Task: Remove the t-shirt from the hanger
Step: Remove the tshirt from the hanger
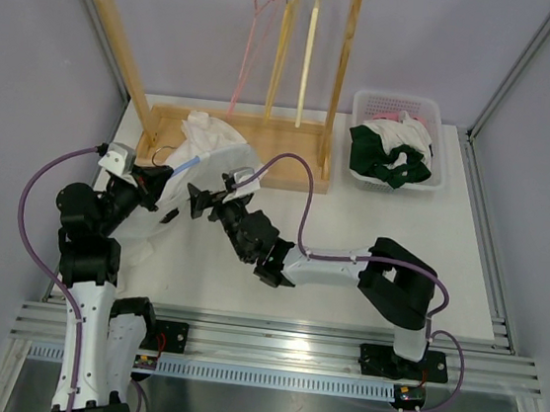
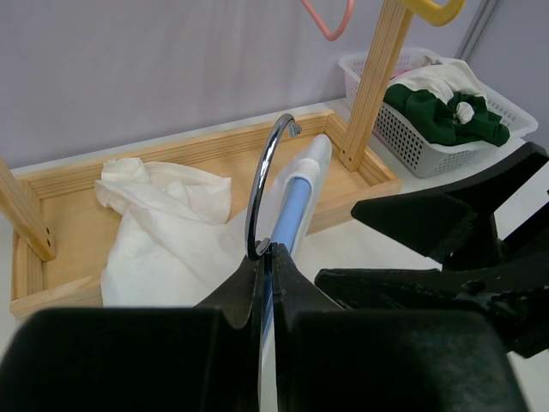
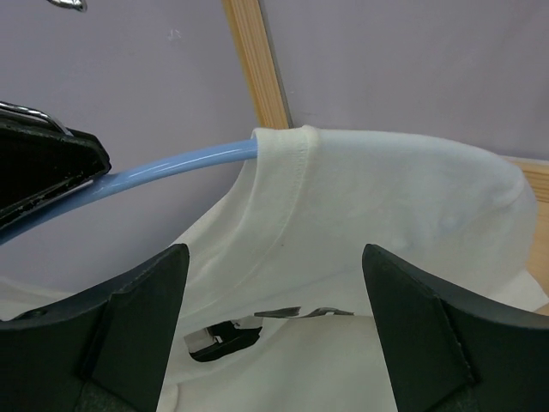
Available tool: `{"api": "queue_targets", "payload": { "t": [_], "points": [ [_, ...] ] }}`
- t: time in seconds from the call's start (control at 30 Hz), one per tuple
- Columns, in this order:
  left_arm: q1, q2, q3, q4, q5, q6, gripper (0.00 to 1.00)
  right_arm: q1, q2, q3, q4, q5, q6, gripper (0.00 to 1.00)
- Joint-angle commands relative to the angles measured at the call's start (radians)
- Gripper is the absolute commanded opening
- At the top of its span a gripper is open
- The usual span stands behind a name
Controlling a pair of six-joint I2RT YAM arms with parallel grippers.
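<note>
Left end effector (image 2: 268, 251) clamps hanger (image 2: 292, 204), right end effector (image 3: 273, 257) gapes; basket (image 2: 401, 142) holds clothes (image 2: 439, 113).

I work in a robotics lab cell. Plain grey panels (image 1: 452, 47) close me in on three sides, joined by metal corner posts (image 1: 514, 69). I am bolted to a slotted aluminium rail (image 1: 279, 346) at the near edge of a bare white table (image 1: 404, 211). Purple cables (image 1: 23, 202) loop loose in the open. On the table stand a small wooden rack (image 1: 113, 33) and a white plastic basket (image 1: 396, 99) heaped with clothes (image 1: 390, 155), a staged household chore on a test bench.
</note>
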Motion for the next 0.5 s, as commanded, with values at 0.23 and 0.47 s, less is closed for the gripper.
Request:
{"api": "queue_targets", "payload": {
  "t": [0.23, 0.47],
  "points": [
    [0.003, -0.021, 0.015, 0.081, 0.069, -0.004, 0.00, 0.020, 0.053, 0.114, 0.044, 0.182, -0.088, 0.75],
    [0.003, -0.027, 0.017, 0.081, 0.135, -0.001, 0.00, 0.016, 0.062, 0.144, -0.013, 0.185, -0.082, 0.73]
  ]
}}
